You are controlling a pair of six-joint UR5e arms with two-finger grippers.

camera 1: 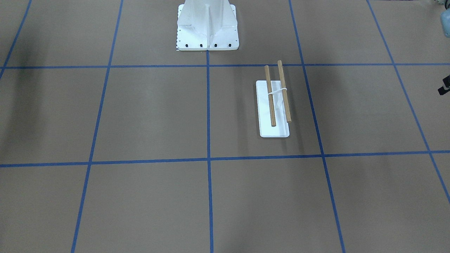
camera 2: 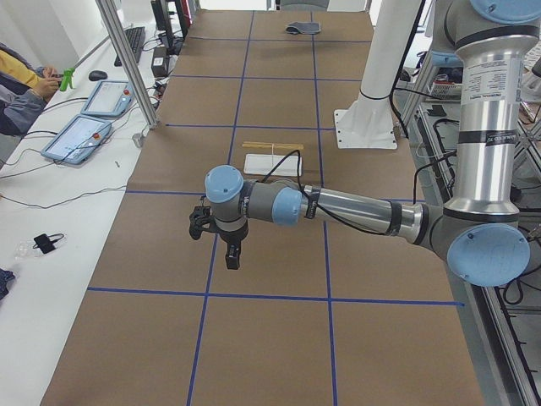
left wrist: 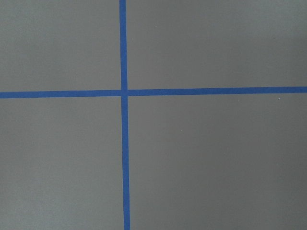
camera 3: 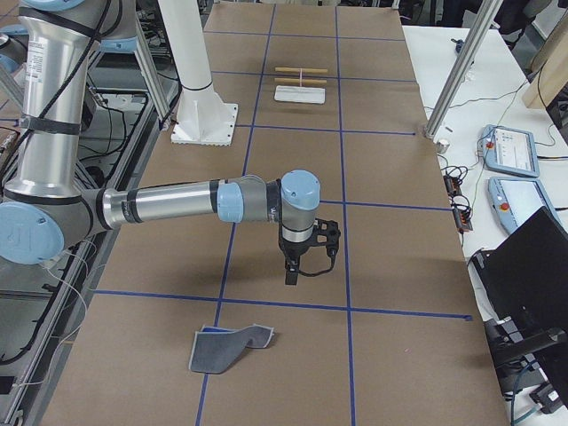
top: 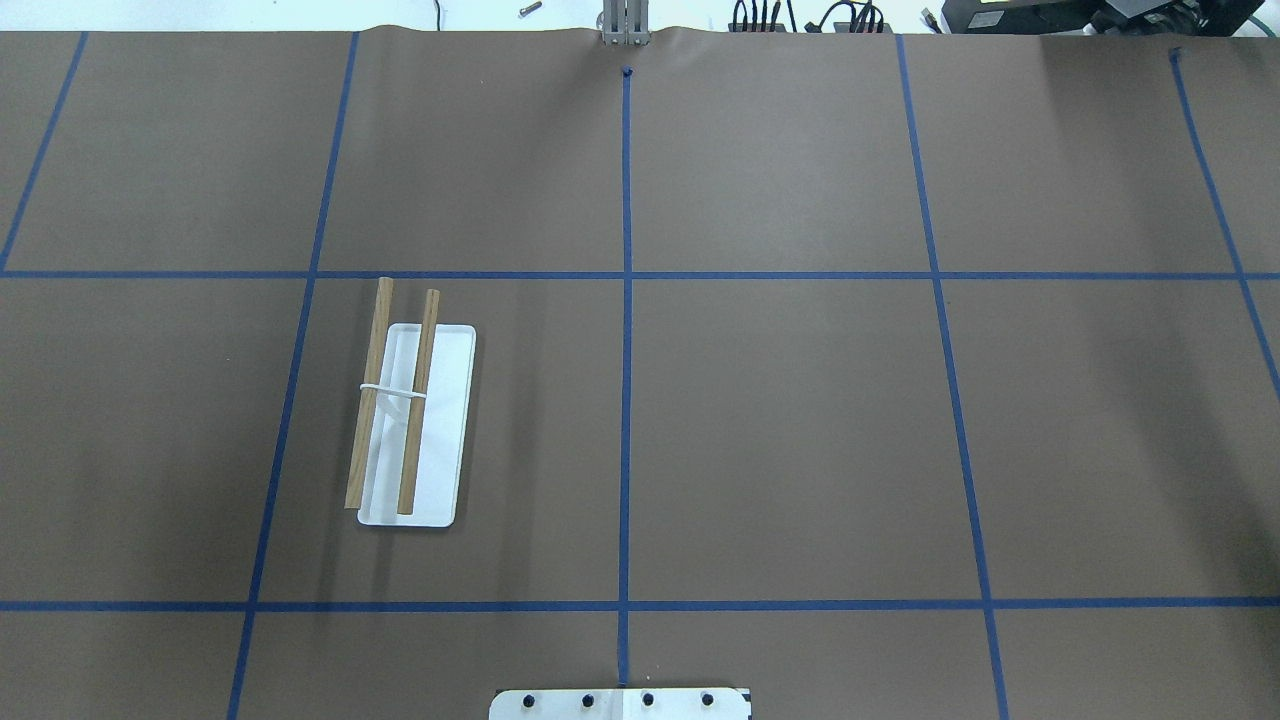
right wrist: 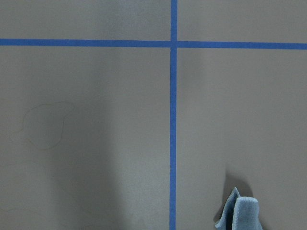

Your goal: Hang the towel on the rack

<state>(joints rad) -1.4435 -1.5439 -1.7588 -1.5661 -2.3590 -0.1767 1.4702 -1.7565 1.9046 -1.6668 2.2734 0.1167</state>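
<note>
You'll find the left arm (camera 2: 355,210) stretched level across mid-frame in the left side view, its left gripper (camera 2: 233,258) pointing straight down. The right arm (camera 3: 169,204) mirrors it in the right side view, right gripper (camera 3: 291,271) pointing down; both grippers are open

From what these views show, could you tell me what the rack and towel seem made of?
The rack: dowels look like bare matte wood, tan; base seems smooth white plastic or painted metal. The towel looks like soft grey cloth, rumpled.

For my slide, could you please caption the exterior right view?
Towel lies crumpled near the right pincer; the rack stands bare.
</note>
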